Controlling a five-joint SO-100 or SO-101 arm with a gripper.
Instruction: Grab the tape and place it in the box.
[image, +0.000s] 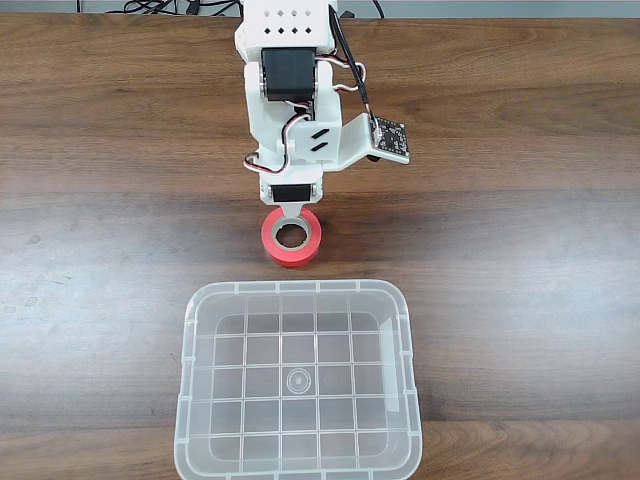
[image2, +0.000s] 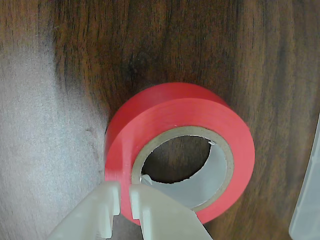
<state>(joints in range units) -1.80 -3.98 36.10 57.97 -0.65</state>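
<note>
From my station, the fixed view gives the layout. The tape (image: 291, 238) lies flat on the wooden table (image: 520, 260), just beyond the far rim of the box (image: 298, 385), near it but apart. The box sits at the near edge, centred, and I can see its grid-patterned bottom through the clear plastic. This view does not resolve how the fingers meet the roll; I only see a white fingertip of the gripper (image: 290, 228) over the roll's far rim.

The wrist view supplies that detail. The gripper (image2: 125, 200) enters from the bottom edge, and its two pale fingers (image2: 95, 215) pinch the lower-left wall of the tape (image2: 175, 115): one finger outside the red band, the other reaching into the beige core. The gap between them is narrow, so I read the hand as clamped on the roll's wall. A pale sliver at the right edge of this view may be the box rim; I cannot confirm it.

Arm pose: in the fixed view the white arm (image: 290, 90) reaches from the far edge toward the near side, wrist pointed down at the table, with a small circuit board (image: 390, 138) to the right of it in the image.

Surface: dark brown wood grain, with cables (image: 150, 8) at the far edge.
</note>
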